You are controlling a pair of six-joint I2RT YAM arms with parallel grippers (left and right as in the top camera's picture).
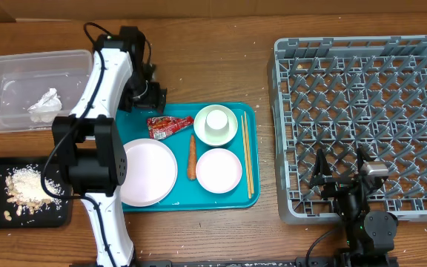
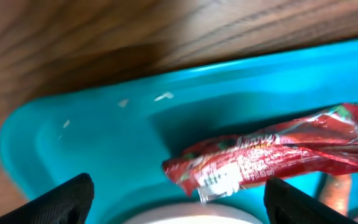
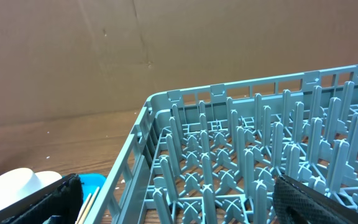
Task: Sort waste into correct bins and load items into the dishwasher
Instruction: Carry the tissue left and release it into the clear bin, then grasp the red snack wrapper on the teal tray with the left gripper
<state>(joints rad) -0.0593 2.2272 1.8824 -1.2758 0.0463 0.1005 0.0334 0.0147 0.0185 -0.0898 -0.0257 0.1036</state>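
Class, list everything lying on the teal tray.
On the tray: red packet, carrot, cup, small plate, large plate, chopsticks. The left arm hides the large plate's left edge.
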